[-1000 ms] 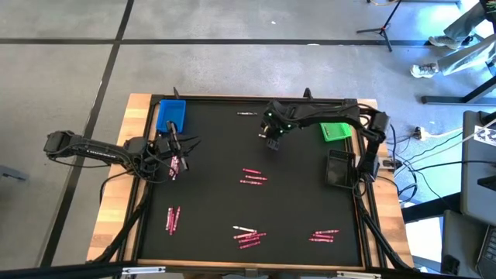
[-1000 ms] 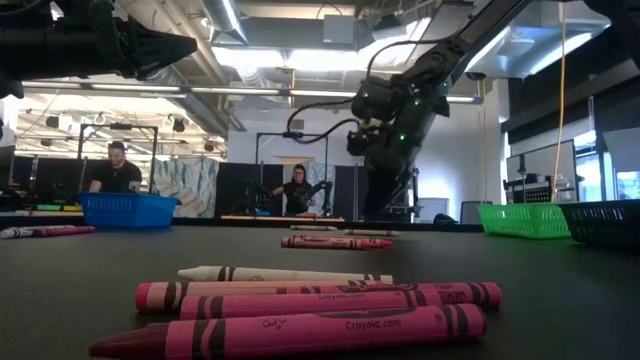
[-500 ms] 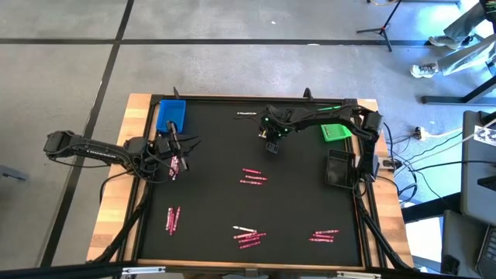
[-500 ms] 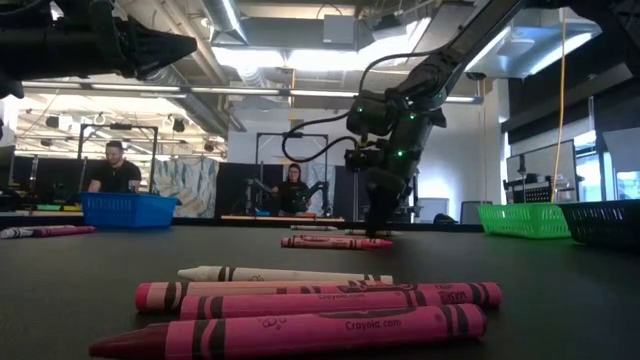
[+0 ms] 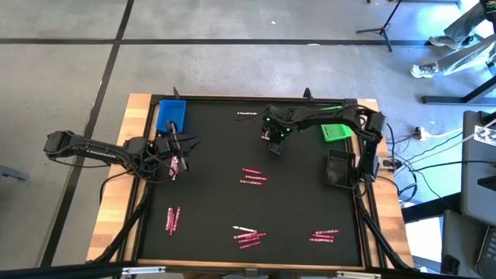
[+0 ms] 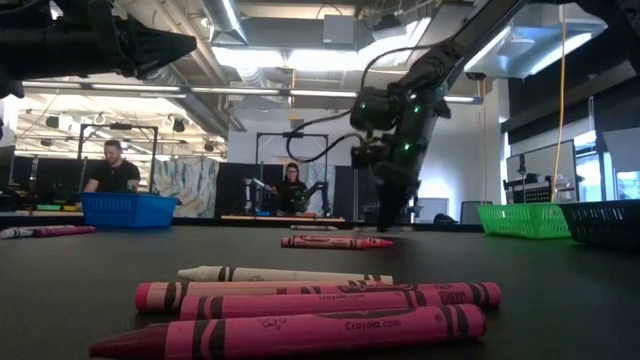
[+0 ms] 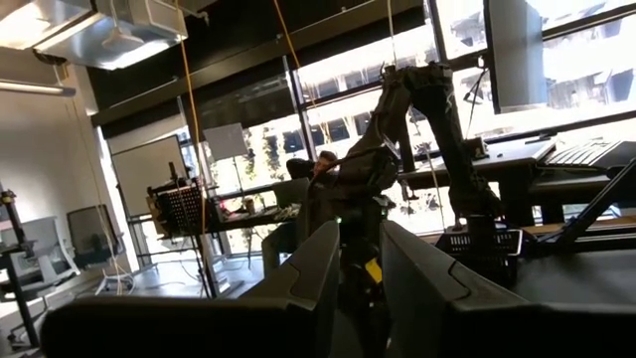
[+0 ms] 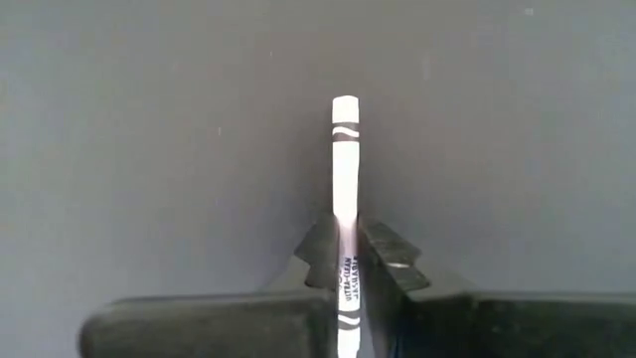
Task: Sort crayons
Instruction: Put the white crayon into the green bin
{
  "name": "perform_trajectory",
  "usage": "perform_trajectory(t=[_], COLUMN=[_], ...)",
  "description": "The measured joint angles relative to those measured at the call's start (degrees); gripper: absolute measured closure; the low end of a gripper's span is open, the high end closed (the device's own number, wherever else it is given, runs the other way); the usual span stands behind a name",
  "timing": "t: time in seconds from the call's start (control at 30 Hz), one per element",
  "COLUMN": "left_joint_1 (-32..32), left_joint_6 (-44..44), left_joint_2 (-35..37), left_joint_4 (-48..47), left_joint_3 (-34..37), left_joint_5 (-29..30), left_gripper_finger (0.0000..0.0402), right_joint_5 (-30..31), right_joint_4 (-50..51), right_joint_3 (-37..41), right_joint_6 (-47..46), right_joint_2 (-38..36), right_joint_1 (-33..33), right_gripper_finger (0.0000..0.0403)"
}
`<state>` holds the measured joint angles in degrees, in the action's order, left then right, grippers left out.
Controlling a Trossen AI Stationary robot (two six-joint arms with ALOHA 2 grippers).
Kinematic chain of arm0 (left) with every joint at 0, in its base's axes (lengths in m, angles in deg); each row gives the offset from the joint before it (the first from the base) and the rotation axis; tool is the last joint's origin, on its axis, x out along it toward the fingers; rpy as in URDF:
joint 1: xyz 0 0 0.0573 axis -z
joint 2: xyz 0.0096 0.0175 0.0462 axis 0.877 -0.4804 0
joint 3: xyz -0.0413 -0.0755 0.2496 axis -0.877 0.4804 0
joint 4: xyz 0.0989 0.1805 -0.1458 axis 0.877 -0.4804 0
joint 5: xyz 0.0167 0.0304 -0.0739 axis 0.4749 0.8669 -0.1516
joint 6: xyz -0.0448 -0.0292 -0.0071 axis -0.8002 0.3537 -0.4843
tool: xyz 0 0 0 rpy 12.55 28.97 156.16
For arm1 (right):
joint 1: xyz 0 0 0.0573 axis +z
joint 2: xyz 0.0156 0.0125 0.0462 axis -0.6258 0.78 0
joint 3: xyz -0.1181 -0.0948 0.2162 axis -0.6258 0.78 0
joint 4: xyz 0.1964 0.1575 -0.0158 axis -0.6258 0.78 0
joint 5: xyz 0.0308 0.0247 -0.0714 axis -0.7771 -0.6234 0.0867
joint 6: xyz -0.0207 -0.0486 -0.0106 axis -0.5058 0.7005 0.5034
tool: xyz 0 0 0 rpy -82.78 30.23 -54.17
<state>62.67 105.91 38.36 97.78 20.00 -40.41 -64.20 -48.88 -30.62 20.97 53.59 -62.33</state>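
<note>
A white crayon (image 8: 345, 169) lies lengthwise between the fingers of my right gripper (image 5: 273, 144), which points steeply down at the far middle of the black mat and is shut on it. The low view shows that gripper (image 6: 389, 218) down at the mat. Pink crayons lie in small groups on the mat at the middle (image 5: 253, 177), near left (image 5: 172, 220), near middle (image 5: 248, 236) and near right (image 5: 325, 234). My left gripper (image 5: 177, 146) waits open at the left, above another pink group (image 5: 175, 163). My right gripper pinches the white crayon between its two fingers (image 8: 390, 267), on the labelled stretch of its wrapper (image 8: 347, 261) toward one end. The fingers come from above, slanting down. The crayon's other end (image 8: 345, 105) sticks out ahead over the mat; whether it is lifted I cannot tell.
A blue tray (image 5: 170, 115) stands at the far left corner, a green tray (image 5: 335, 132) at the far right, with a black basket (image 5: 339, 169) just nearer. One more crayon (image 5: 246, 114) lies by the far edge. People sit in the room behind.
My right gripper has tipped a little steeper, and its fingers have come down to the mat at the far middle. The crayon groups lie as they did.
</note>
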Motion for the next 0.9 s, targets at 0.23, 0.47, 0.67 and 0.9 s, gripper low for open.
perform_trajectory(t=[0.23,0.47,0.67,0.9], left_joint_1=[0.0,0.0,0.0,0.0], left_joint_6=[0.0,0.1,0.1,0.1], left_joint_2=[0.0,0.0,0.0,0.0], left_joint_4=[0.6,0.7,0.9,0.9], left_joint_3=[0.0,0.0,0.0,0.0], left_joint_5=[0.0,0.0,0.0,-0.1], left_gripper_finger=[0.0331,0.0331,0.0331,0.0331], right_joint_5=[2.7,6.5,11.1,13.1], right_joint_4=[7.7,17.7,22.3,22.2], right_joint_3=[-0.4,-0.4,1.1,9.1], right_joint_6=[-0.2,-2.2,-4.1,-6.8], right_joint_2=[-9.8,-20.9,-27.9,-36.2], right_joint_1=[0.0,-0.1,-0.2,-4.9], right_gripper_finger=[0.0374,0.0374,0.0373,0.0373])
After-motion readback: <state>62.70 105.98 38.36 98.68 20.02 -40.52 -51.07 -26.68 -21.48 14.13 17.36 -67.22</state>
